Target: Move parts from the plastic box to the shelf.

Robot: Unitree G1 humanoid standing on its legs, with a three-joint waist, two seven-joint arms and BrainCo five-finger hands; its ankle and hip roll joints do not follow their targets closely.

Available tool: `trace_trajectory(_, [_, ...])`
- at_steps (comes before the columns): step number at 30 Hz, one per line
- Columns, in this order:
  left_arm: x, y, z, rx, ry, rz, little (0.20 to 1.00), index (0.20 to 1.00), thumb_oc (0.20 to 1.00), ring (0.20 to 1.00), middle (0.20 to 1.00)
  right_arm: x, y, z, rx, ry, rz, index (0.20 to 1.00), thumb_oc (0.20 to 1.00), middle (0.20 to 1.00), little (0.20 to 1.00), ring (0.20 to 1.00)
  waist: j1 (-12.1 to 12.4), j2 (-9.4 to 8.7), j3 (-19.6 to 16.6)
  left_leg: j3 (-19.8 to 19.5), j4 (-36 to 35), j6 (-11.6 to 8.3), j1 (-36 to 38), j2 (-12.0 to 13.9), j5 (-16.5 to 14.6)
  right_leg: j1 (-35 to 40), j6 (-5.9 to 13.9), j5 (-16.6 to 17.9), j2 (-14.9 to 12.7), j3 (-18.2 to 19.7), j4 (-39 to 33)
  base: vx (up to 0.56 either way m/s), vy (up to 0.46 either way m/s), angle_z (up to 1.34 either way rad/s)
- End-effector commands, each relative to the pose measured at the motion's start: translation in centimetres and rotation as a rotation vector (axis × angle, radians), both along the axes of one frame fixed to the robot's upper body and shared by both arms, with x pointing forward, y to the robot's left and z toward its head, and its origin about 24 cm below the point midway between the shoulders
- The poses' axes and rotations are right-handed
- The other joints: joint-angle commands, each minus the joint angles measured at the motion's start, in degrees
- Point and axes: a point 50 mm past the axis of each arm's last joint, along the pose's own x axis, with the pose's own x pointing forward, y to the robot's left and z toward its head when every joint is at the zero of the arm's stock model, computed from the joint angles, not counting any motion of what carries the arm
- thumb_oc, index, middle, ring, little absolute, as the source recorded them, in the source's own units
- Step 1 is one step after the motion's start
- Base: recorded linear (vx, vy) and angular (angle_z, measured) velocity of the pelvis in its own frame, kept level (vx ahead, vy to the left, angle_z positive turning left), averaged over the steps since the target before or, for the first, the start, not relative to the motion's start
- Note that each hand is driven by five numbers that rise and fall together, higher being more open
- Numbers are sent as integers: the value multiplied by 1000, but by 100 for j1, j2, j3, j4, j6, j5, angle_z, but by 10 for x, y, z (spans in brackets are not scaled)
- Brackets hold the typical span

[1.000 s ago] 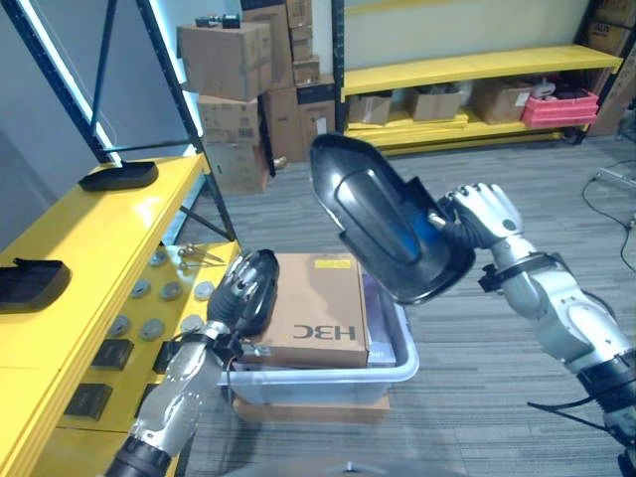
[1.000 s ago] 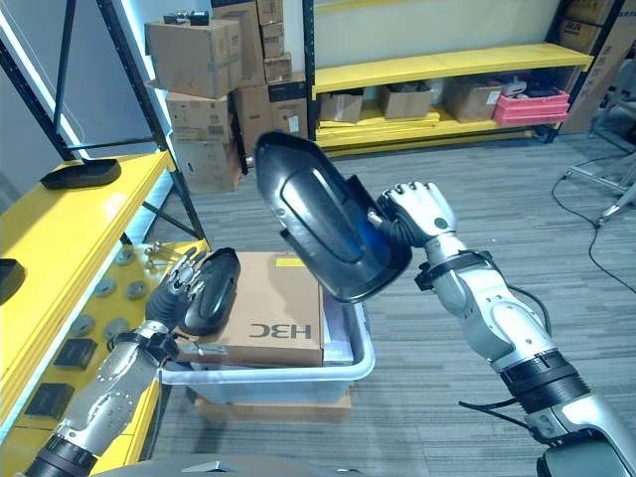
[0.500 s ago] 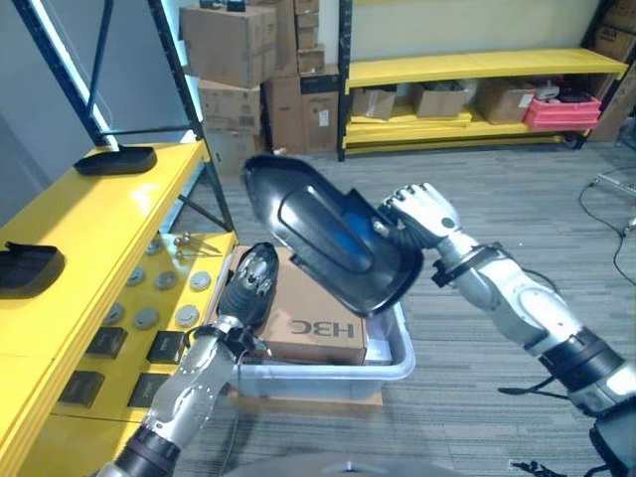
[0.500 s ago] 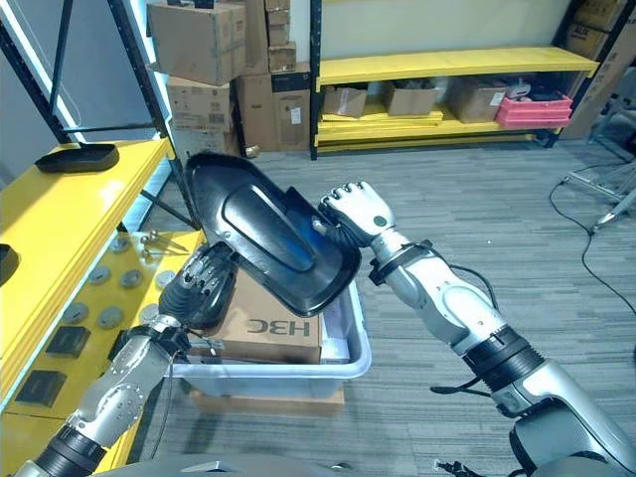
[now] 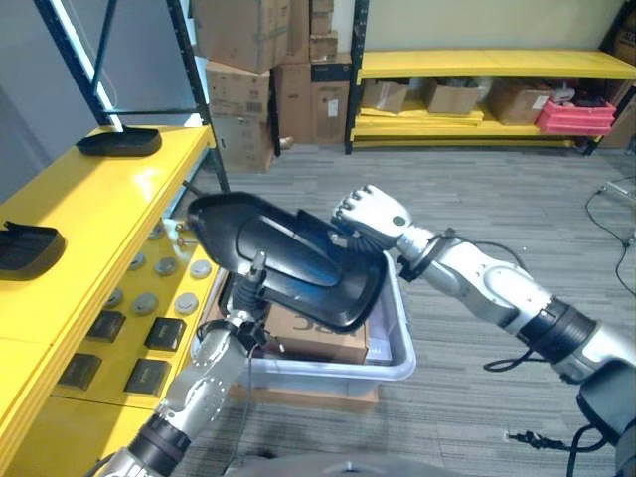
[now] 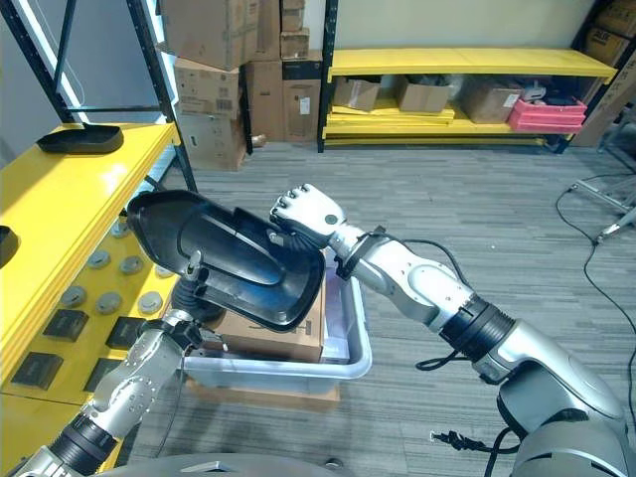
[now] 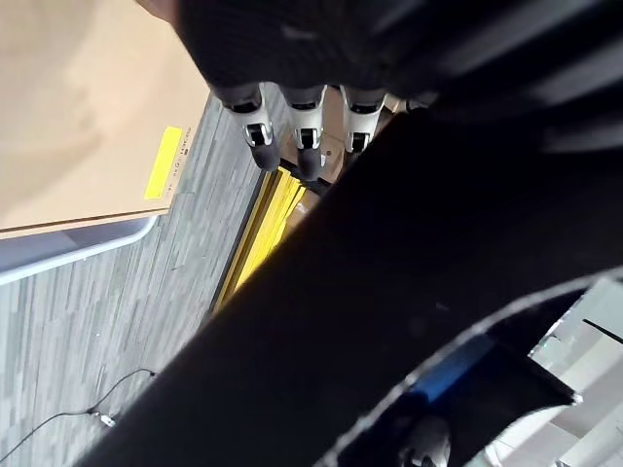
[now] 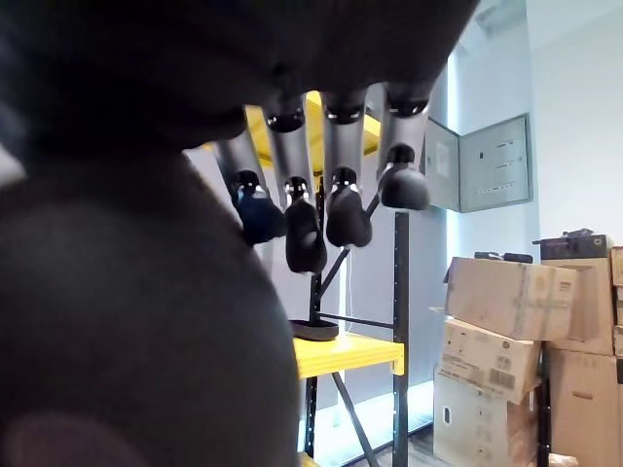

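Two hands: I see both on one big black part, held in the air over the plastic box.
Right hand: it comes in from my right, fingers curled round the part's right-hand edge; in its wrist view the dark fingertips bend over the black surface.
Left hand: it rises from the lower left to the part's near edge, its thumb over the upper face; in its wrist view the fingers point straight along the black surface, not curled.
Black part: a long curved shell with a blue patch near its middle, tilted, its narrow end toward the shelf on my left and its wide end at the right hand.
Plastic box: pale and see-through, on the floor below the part, resting on a flat piece of cardboard.
Brown carton: lies inside the box, mostly covered by the part.
Yellow shelf: just left of the box; its top level carries two black trays, one far, one near.
Lower shelf level: grey discs and small black blocks.
Background: stacked cardboard boxes and another yellow rack with a pink crate.
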Motion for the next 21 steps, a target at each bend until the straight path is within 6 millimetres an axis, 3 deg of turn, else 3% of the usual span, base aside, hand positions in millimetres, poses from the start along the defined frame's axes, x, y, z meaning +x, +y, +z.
trace_trajectory(1, [23, -28, 30, -32, -156, -68, 200, 200, 200, 200, 200, -36, 47, 23, 72, -20, 343, 200, 200, 200, 200, 200, 111, -237, -105, -460, -28, -107, -92, 140, -479, 296, 386, -752, -311, -115, 16, 0, 0, 0])
trace_trajectory(6, [26, -22, 29, -69, -150, 25, 200, 200, 200, 200, 200, -53, 63, 18, 91, 18, 459, 200, 200, 200, 200, 200, 120, -260, -74, -435, -28, -117, -130, 149, -452, 264, 394, -751, -306, -118, 16, 0, 0, 0])
trace_trajectory(11, [30, 4, 18, -40, -123, 175, 200, 200, 200, 200, 200, -62, 69, 10, 144, 84, 498, 200, 200, 200, 200, 200, 118, -254, -55, -406, -28, -127, -144, 153, -442, 251, 394, -755, -308, -98, 16, 0, 0, 0])
trace_trajectory(13, [26, 21, 23, -37, -146, 240, 200, 200, 200, 200, 200, -64, 66, 7, 162, 106, 491, 200, 200, 200, 200, 200, 148, -237, -42, -421, -28, -128, -154, 147, -426, 263, 396, -746, -319, -126, 16, 0, 0, 0])
trace_trajectory(18, [25, 27, 31, 13, -199, 296, 200, 200, 200, 200, 200, -71, 68, 3, 195, 150, 513, 200, 200, 200, 200, 200, 160, -230, -28, -458, -28, -131, -163, 147, -416, 273, 390, -748, -332, -156, 16, 0, -3, 2])
trace_trajectory(20, [26, 32, 37, 110, -253, 336, 200, 200, 200, 200, 200, -75, 67, 3, 247, 181, 526, 200, 200, 200, 200, 200, 153, -229, -7, -473, -28, -139, -170, 148, -411, 283, 377, -753, -333, -166, 16, -2, -8, 2])
trace_trajectory(21, [26, 36, 42, 237, -312, 371, 200, 200, 200, 200, 200, -77, 64, 0, 301, 217, 525, 715, 715, 715, 715, 715, 138, -223, 5, -485, -28, -150, -171, 149, -416, 285, 372, -762, -327, -176, 16, 0, 0, 0])
